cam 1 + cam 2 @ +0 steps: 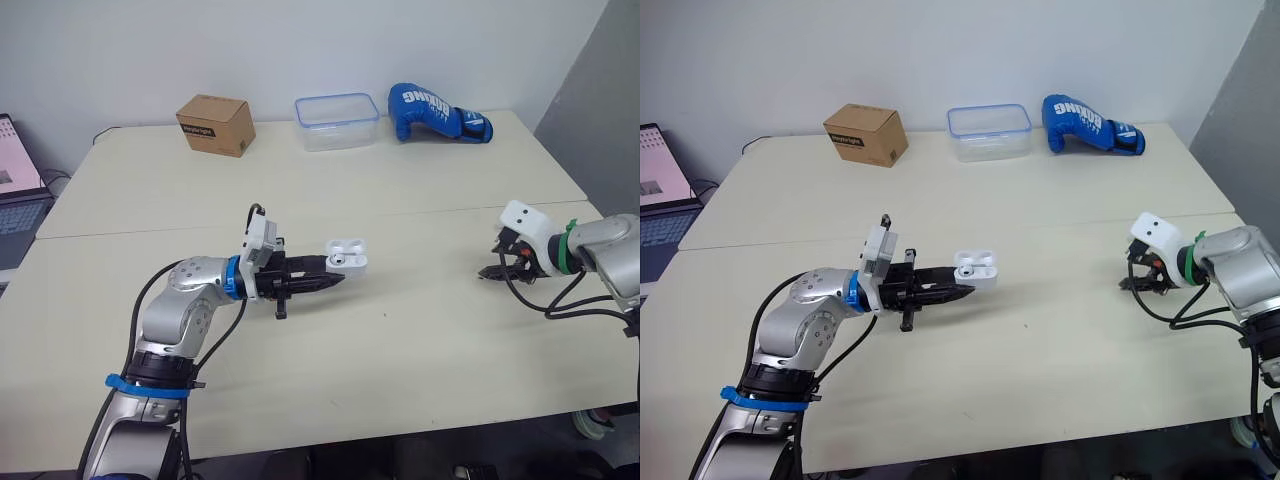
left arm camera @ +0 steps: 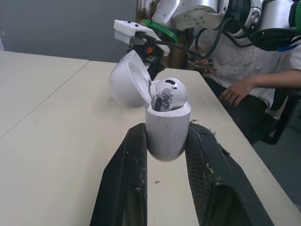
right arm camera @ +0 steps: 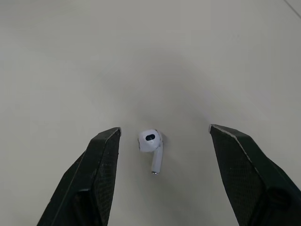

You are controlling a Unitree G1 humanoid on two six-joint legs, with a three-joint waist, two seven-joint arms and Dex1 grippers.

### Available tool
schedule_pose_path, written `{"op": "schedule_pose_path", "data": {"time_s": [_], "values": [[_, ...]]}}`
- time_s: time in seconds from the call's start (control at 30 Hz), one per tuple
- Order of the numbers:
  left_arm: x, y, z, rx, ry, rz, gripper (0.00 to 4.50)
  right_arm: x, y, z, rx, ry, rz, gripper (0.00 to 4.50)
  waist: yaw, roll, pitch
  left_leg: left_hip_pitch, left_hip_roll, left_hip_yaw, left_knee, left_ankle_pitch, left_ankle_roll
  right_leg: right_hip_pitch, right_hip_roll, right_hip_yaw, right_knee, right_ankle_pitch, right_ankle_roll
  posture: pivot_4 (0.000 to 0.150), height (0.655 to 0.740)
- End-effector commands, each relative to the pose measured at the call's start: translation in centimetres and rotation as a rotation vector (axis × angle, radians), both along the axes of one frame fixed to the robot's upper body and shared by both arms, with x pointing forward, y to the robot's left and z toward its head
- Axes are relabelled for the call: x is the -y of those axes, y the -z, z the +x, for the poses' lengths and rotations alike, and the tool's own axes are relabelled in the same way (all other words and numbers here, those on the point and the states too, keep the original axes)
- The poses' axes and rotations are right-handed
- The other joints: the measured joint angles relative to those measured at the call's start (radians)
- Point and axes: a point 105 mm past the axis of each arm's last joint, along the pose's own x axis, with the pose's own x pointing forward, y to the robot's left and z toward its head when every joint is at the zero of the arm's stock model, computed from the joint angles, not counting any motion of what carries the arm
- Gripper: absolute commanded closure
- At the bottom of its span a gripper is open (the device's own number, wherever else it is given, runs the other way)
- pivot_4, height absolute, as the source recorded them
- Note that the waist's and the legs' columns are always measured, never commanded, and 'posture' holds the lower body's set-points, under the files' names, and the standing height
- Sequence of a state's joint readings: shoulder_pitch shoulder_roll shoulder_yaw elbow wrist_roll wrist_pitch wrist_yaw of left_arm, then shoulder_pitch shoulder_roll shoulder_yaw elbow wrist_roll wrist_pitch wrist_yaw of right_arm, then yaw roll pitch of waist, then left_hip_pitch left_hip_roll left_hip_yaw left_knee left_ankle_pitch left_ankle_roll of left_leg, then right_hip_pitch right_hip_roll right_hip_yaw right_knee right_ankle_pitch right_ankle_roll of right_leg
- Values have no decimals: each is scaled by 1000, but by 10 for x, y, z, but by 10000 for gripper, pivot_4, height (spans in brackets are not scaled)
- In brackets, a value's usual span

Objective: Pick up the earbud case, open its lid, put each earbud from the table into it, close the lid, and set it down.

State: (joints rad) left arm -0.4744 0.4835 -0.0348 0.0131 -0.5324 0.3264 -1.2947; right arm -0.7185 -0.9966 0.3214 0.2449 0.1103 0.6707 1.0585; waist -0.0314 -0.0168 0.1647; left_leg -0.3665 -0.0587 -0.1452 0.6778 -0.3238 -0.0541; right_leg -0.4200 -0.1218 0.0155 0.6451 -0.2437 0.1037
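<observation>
My left gripper (image 1: 335, 281) was clamped on the earbud case (image 2: 168, 134), one black finger on each side of its white body, holding it well above the table (image 1: 400, 200) near the middle. The lid (image 2: 127, 80) stood hinged back and open, and one earbud (image 2: 169, 94) sat in the case with its rounded head showing above the rim.

Over at the right edge, my right gripper (image 3: 164, 128) hung low over the tabletop with its fingers spread wide apart. The second earbud (image 3: 151, 143) lay on the table between them, nearer one finger than the other, and neither touched it. The two grippers were well apart.

Along the far edge I saw a cardboard box (image 1: 215, 124) on the left, a clear plastic container (image 1: 337, 121) with a blue rim in the middle, and a blue boxing glove (image 1: 436, 113) just right of it. A laptop (image 1: 15, 190) stood open off the far left side. Beyond the right end of the table, the left wrist view caught a seated person's hand (image 2: 235, 92).
</observation>
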Motion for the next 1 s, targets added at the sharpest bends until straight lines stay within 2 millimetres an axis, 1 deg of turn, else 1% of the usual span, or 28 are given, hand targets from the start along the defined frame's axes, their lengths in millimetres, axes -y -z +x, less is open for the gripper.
{"op": "schedule_pose_path", "data": {"time_s": [0.03,0.23,0.33,0.87,0.97,1.0], "values": [[-1,-11,-5,38,4,-26,37257,1,1,2,1,-2,-3,13743,0,0,0,0,0,0,0,0,0,0,0,0,0,0,0,1500,7307],[0,-10,-6,34,2,-26,37257,2,14,8,-18,30,-2,13743,0,0,0,0,0,0,0,0,0,0,0,0,0,0,0,1500,7307],[0,-11,-6,34,0,-25,37257,4,18,8,-30,41,-5,13743,0,0,0,0,0,0,0,0,0,0,0,0,0,0,0,1500,7307],[1,-10,-6,34,-4,-21,37257,13,24,2,-73,66,-12,13743,1,0,0,0,0,0,0,0,0,1,0,0,0,0,0,1500,7307],[1,-10,-5,35,-4,-21,37257,15,25,1,-78,69,-21,19776,1,0,0,0,0,0,0,0,0,1,0,0,0,0,0,1500,7307],[1,-10,-5,35,-4,-21,37257,15,25,0,-80,69,-23,23024,1,0,0,0,0,0,0,0,0,1,0,0,0,0,0,1500,7307]]}}
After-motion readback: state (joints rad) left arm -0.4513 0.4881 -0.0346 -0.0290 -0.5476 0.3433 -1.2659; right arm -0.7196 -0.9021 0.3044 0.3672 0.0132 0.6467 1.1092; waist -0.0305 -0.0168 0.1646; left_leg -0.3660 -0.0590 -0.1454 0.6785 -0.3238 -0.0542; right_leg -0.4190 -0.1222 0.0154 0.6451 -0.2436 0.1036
